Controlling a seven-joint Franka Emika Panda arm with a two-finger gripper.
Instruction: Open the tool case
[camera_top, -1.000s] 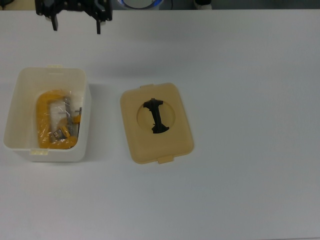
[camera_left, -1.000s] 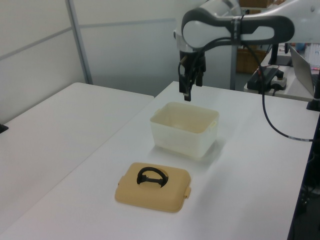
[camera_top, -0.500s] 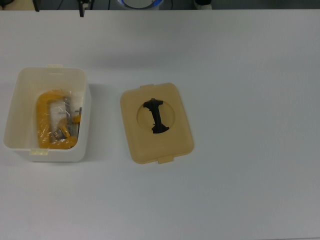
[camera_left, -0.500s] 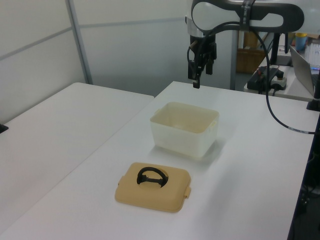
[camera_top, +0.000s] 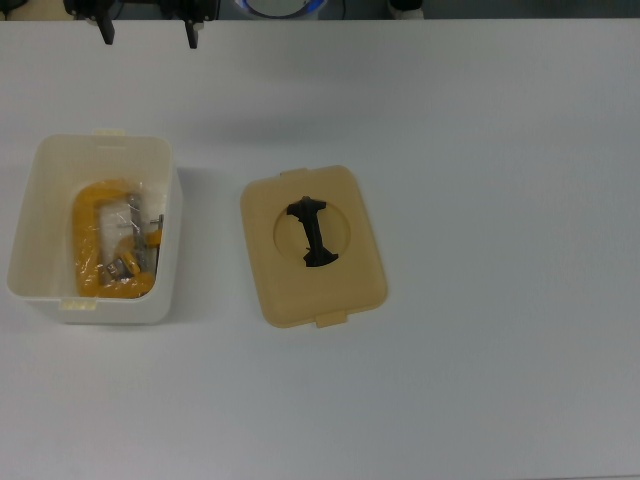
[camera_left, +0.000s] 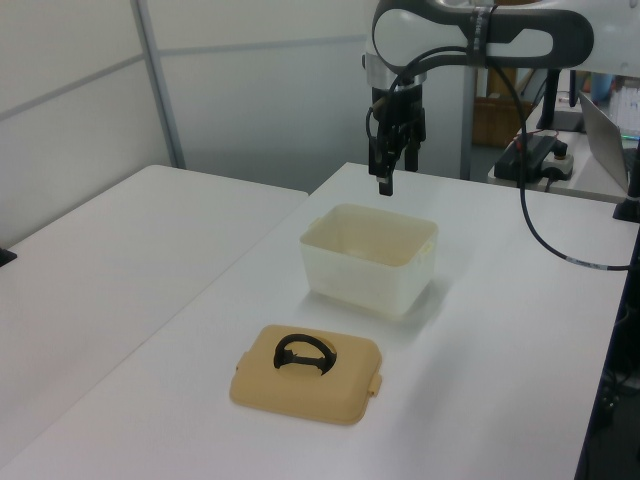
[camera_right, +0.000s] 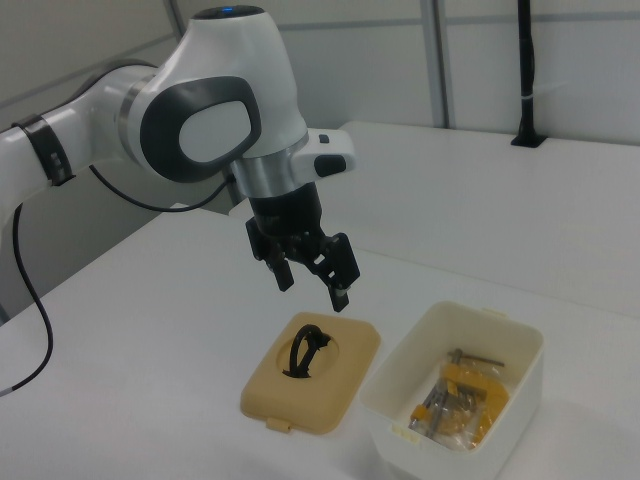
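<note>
Your tool case (camera_top: 95, 230) already lies in two parts on the white table (camera_top: 500, 150). In the top view the white tub sits at about 9 o'clock from the frame's centre, and the tan-yellow lid (camera_top: 313, 246) lies flat just off centre, to the tub's 3 o'clock, apart from it and not touching. The lid faces up, its black folding handle (camera_top: 312, 233) resting in the circular recess. Inside the tub you can see a yellow clamp (camera_top: 105, 245) with some metal parts, wrapped in clear film, as far as can be made out.

The gripper (camera_right: 312, 273) hangs in the air, fingers spread and pinching nothing; in the top view it shows only at the upper edge, near 11 o'clock, and in the left view it hovers above the far rim of the tub.

On handling, judge it so: the lid looks like stiff moulded plastic, light and fairly smooth, so a pinch on its rounded edge could slip. The handle is the sound place to take hold (it stands a little proud of the recess in the left view, which gives the fingers something to close around). The tub is probably the heavier part because of the metal clamp inside, and its thin walls may flex under a hard squeeze; the small tabs on the short ends of the rim would be the firmer spots.

With the lid off and set aside, the opening appears done.
</note>
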